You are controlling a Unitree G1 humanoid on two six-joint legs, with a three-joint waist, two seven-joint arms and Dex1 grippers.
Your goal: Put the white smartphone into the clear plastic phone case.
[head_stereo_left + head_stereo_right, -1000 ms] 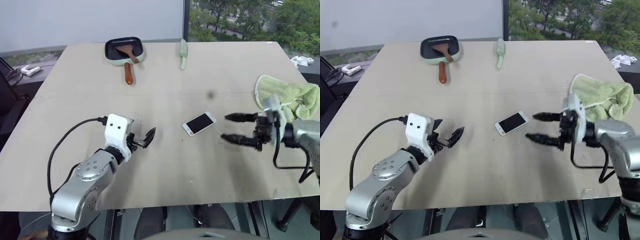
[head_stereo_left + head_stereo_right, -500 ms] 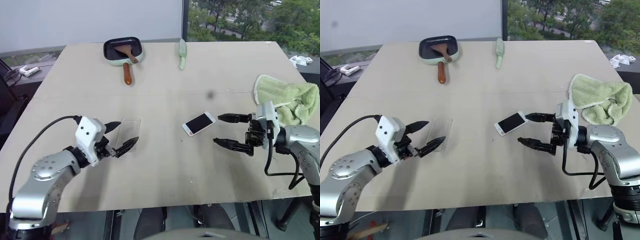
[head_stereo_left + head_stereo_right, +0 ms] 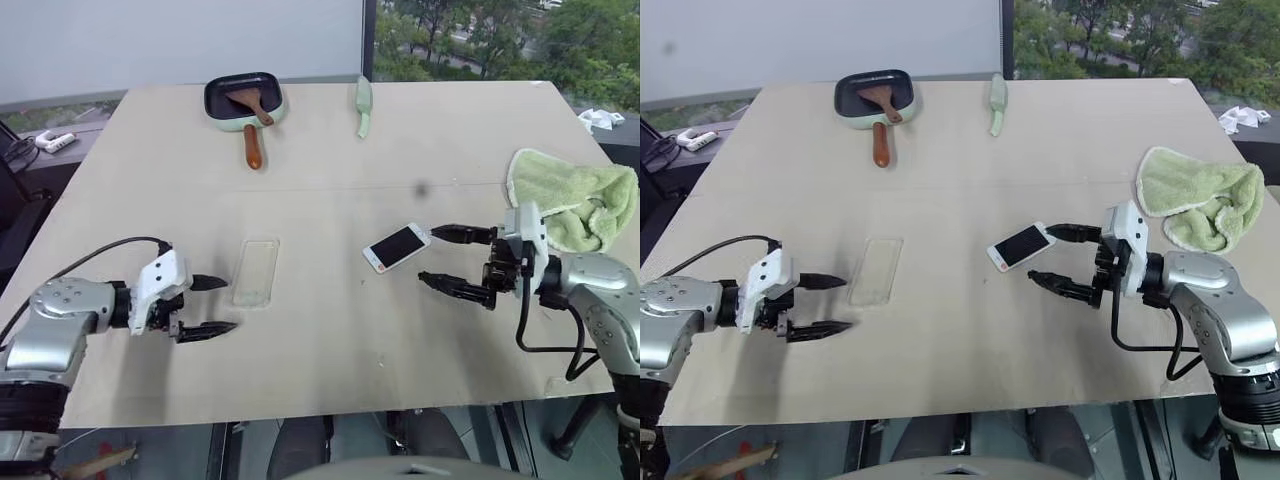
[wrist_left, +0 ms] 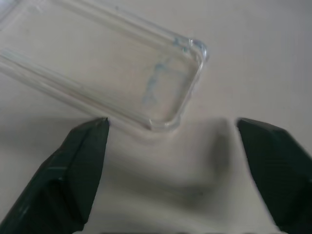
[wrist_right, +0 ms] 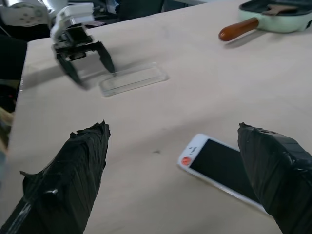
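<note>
The clear plastic phone case [image 3: 256, 271] lies flat on the desk [image 3: 330, 150], left of centre in the left eye view, empty and touched by nothing. The left gripper [image 3: 214, 305] sits low at the lower left of that frame, just beside the case's near end, its two black fingers spread apart with nothing between them; the left wrist view shows a rounded corner of the case [image 4: 161, 92] lying just past the fingertips [image 4: 92, 134]. The white smartphone [image 3: 397, 246] rests screen-up right of centre, tilted, its orange-red mark at the lower-left end. The right gripper [image 3: 430, 255] hovers just right of the phone, fingers wide apart and holding nothing. A pan [image 3: 246, 97] with a wooden spatula sits at the upper centre-left, and a green cloth [image 3: 580, 200] lies at the right edge.
</note>
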